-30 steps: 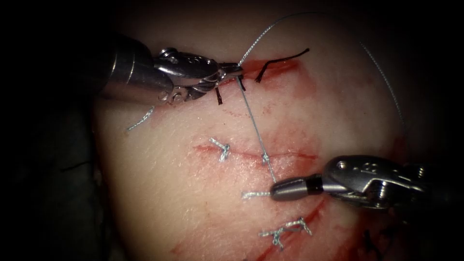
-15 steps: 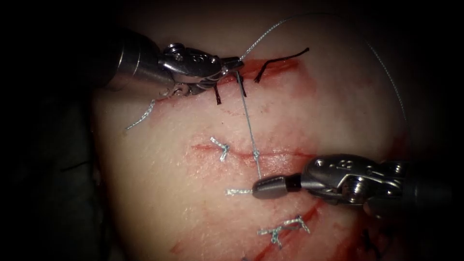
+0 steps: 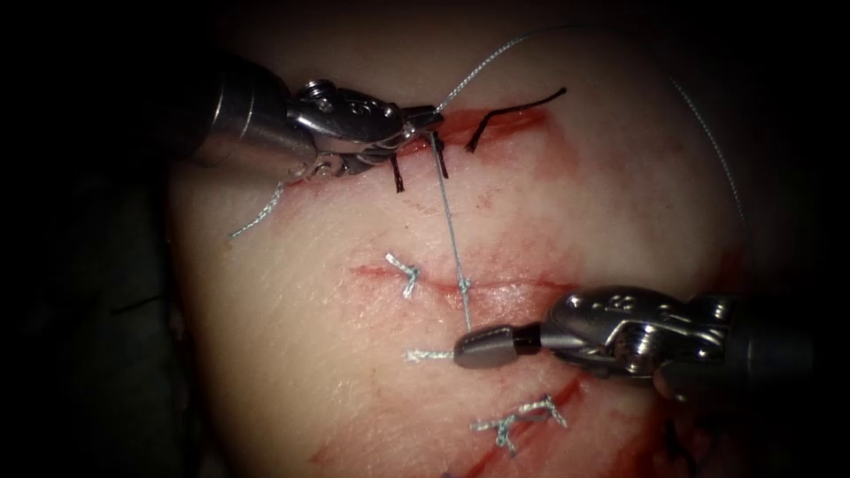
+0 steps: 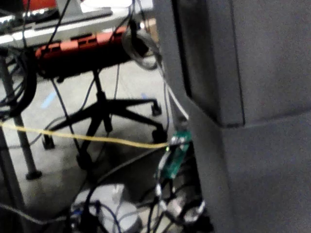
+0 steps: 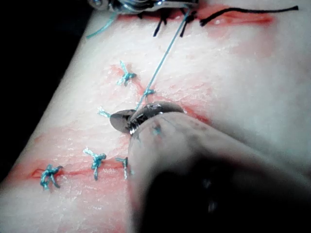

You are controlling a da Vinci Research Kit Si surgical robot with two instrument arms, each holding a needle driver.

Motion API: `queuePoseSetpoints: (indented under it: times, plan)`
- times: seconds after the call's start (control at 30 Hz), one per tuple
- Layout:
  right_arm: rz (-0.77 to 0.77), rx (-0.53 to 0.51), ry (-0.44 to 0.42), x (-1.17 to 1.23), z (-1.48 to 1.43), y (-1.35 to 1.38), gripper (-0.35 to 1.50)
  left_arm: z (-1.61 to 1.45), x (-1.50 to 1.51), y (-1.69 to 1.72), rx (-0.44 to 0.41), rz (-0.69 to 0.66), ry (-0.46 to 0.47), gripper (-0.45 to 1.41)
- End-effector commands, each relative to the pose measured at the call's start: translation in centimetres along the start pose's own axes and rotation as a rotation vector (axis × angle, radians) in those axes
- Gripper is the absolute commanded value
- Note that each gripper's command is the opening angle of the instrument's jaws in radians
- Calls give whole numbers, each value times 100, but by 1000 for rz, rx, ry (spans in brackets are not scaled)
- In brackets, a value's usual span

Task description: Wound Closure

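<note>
L tool (image 3: pixel 427 117) has its jaws clamped on the thread (image 3: pixel 452 232), w/ dark stitch ends just beside its tip. R tool (image 3: pixel 465 349) also grips the thread, jaws closed, a short tail poking out past its tip. Thread runs taut between the two, through a knot (image 3: pixel 463 285) on the cut (image 3: pixel 522 285), just above R tool's tip. Tissue (image 3: pixel 292 354) w/ red fluid around both. Needle: can't tell where.
</note>
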Motion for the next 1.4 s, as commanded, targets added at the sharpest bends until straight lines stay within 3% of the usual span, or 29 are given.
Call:
queuePoseSetpoints:
  times: [0.03,0.43,0.5,0.6,0.63,0.7,0.77,0.93,1.0,1.13,1.27,1.4]
  plan:
    - [4,14,-15,-1,7,-1,-35,7,1,2,0,12,1,-45]
    - [19,23,-34,-12,6,-1,-35,8,1,-1,0,17,1,-45]
    - [8,-2,-7,-12,6,-1,-35,8,0,1,-23,22,2,-45]
    - [-149,-64,65,-6,3,-4,-35,2,1,8,-78,12,21,-45]
    - [-182,-83,90,-2,0,-6,-10,-1,2,11,-102,-14,30,-45]
    - [-206,-140,149,12,-9,-12,93,-12,8,20,-157,-55,49,-45]
    - [-200,-184,202,27,-21,-18,129,-25,16,30,-214,-123,66,-45]
    - [-152,-206,388,72,-65,-39,133,-72,39,56,-333,-254,126,-45]
    - [-116,-200,475,86,-83,-45,123,-86,44,64,-371,-277,145,-45]
    - [-62,-217,609,99,-107,-51,119,-114,48,80,-470,-337,175,-45]
    - [-19,-279,672,105,-119,-41,116,-133,58,87,-516,-380,212,-45]
    - [2,-381,647,101,-113,-14,114,-138,68,92,-549,-392,252,-45]
